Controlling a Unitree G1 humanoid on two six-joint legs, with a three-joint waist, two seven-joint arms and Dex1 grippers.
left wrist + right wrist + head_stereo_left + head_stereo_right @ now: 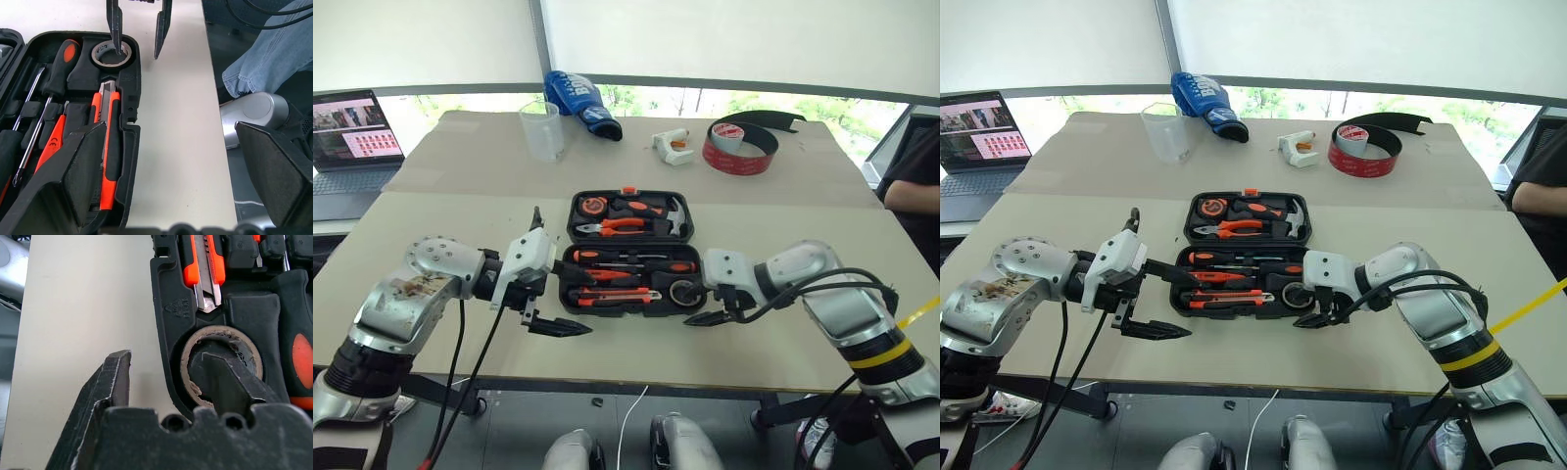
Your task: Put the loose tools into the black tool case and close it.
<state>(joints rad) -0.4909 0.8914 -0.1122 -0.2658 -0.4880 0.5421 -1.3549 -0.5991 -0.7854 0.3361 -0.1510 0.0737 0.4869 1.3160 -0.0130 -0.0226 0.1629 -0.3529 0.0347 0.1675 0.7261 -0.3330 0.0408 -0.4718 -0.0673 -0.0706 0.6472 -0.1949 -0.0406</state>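
The black tool case [628,254] lay open near the front edge of the table [783,343], long axis running left to right, lid hinged away from the robot, with the small black tape roll [222,363] seated in its front right corner beside the utility knife [106,142]. The right gripper [708,316] stood apart, 1 finger [230,382] down inside the roll's hole and 1 outside the case wall. Withdrawing could probably drag the roll out or shove the case; the left gripper [554,326] also hung apart, empty.
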